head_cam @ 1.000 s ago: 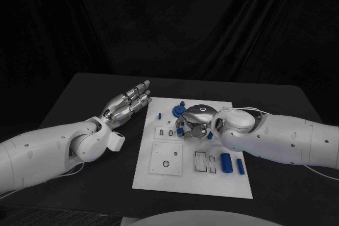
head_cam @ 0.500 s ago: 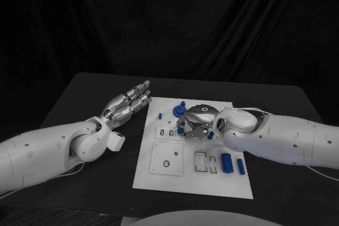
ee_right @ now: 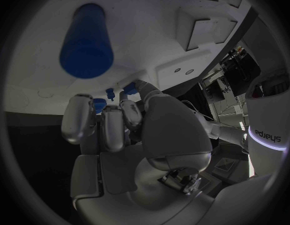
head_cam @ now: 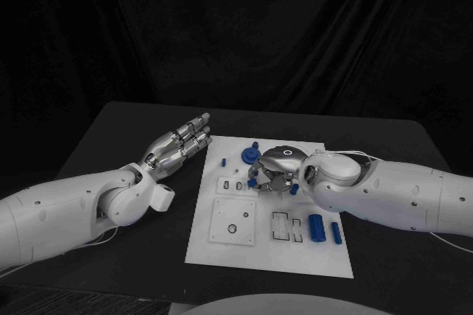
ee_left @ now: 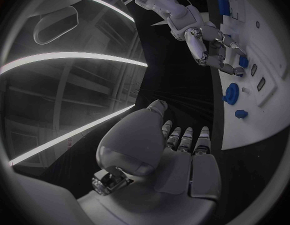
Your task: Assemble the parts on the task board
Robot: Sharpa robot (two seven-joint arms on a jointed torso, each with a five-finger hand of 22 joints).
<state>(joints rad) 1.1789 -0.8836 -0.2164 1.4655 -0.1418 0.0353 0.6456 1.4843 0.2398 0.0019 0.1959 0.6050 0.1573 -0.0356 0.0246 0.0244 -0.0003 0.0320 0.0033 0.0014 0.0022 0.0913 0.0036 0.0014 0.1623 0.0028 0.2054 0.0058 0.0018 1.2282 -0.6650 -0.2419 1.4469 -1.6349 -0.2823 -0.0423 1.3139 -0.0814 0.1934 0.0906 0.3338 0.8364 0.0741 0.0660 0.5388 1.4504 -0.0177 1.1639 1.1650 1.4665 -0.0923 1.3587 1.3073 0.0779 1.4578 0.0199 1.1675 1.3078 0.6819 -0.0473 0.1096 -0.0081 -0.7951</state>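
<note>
While your left hand (head_cam: pixel 182 143) lies spread and empty over the worktop (head_cam: pixel 118 137) at nine o'clock of the task board (head_cam: pixel 266 250), your right hand (head_cam: pixel 274 170) curls down on the board's centre, fingers closed around a small blue part (head_cam: pixel 252 183). A blue gear (head_cam: pixel 249 153) stands at its eleven o'clock; two blue cylinders (head_cam: pixel 316 227) lie at five o'clock.

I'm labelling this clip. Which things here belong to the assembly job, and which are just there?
Belongs to the job:
task board
two blue cylinders lying on it
blue gear-like part
small blue part at the right hand

Just there:
black table
left hand, fingers spread, holding nothing
</note>
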